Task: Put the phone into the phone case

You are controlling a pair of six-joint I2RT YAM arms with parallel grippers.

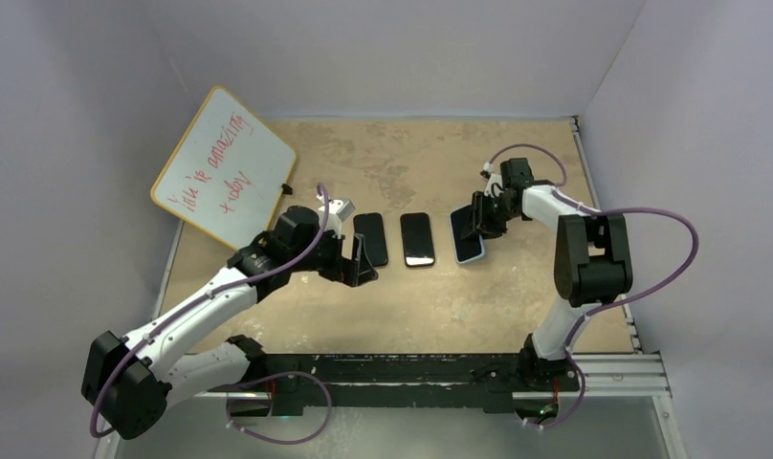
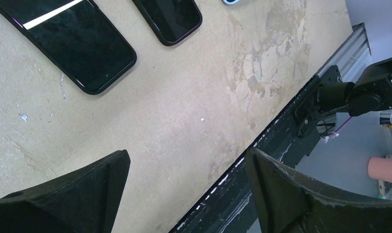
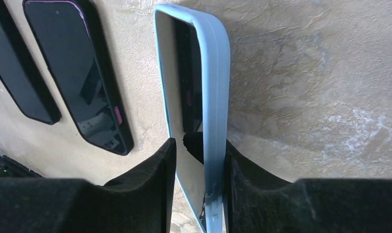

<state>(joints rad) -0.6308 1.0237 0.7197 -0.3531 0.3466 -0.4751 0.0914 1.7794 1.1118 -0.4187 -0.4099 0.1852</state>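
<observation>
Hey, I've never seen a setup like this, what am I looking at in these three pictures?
Two robot arms are bolted to the near edge of a table. The wide picture looks down from above and behind; the other two come from cameras on each wrist. Two dark phones lie flat on the table, with a light blue phone case to their right and a whiteboard propped at the left. The right gripper straddles the tilted case, jaws either side. The left gripper hangs open, holding nothing.
</observation>
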